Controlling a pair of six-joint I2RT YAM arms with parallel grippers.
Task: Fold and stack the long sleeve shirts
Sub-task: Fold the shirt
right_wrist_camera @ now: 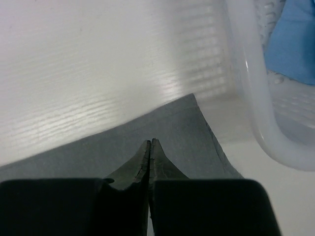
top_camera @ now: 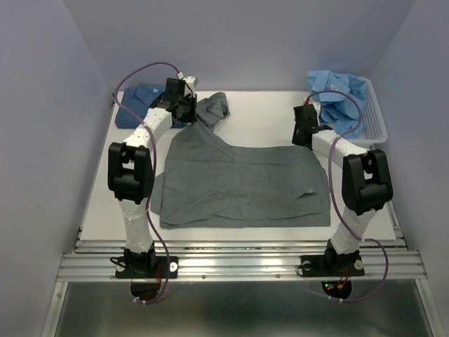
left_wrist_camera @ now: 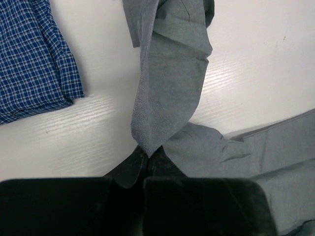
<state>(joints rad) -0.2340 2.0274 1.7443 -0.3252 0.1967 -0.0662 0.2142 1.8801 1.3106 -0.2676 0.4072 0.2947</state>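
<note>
While the grey shirt [top_camera: 245, 184] lies spread mid-bench [top_camera: 259, 116], only partly folded, the blue checked shirt [top_camera: 137, 105] looks folded at far left & light blue shirts [top_camera: 340, 95] sit heaped in the basket [top_camera: 379, 130]; approx. one done, I'd judge. Left arm reaches far-left, its pincer [left_wrist_camera: 147, 156] clenched on a lifted strip of the grey shirt, prob. a sleeve. Right pincer [right_wrist_camera: 150, 143] is clenched at the far-right corner; can't tell if cloth is nipped.

White table [top_camera: 259, 119] w/ grey shirt [top_camera: 245, 186], blue checked shirt [top_camera: 135, 105] & basket [top_camera: 377, 123].

grey shirt [top_camera: 245, 186], blue-checked shirt [top_camera: 137, 105], light blue shirts [top_camera: 340, 95], white basket [top_camera: 377, 121].
</note>
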